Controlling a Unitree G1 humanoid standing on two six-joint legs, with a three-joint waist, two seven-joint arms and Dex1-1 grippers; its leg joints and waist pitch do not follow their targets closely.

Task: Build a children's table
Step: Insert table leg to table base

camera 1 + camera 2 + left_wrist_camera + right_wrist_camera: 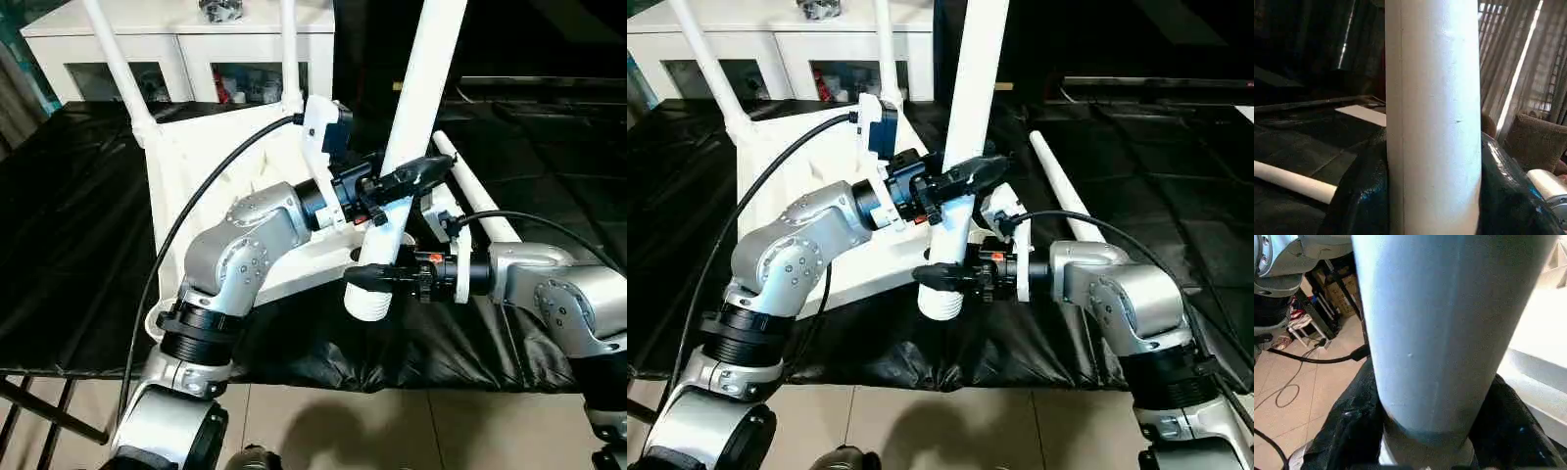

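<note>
The white tabletop [211, 166] lies underside up on the black cloth, and two white legs [116, 59] [289, 49] stand in its far corner sockets. A third leg [416, 108] is held almost upright, with its thick end [370, 299] low at the tabletop's near right corner. My left gripper [397, 186] is shut on its middle, and the left wrist view shows the tube [1432, 117] between the dark fingers [1359, 196]. My right gripper [377, 279] is shut on it close to the thick end [1449, 333]. A fourth leg [472, 186] lies on the cloth to the right.
A white cabinet [186, 49] with glass doors stands behind the work table. The black cloth [78, 245] covers the table, and its front edge drops to a tiled floor [392, 431]. A black cable [186, 215] loops along my left arm.
</note>
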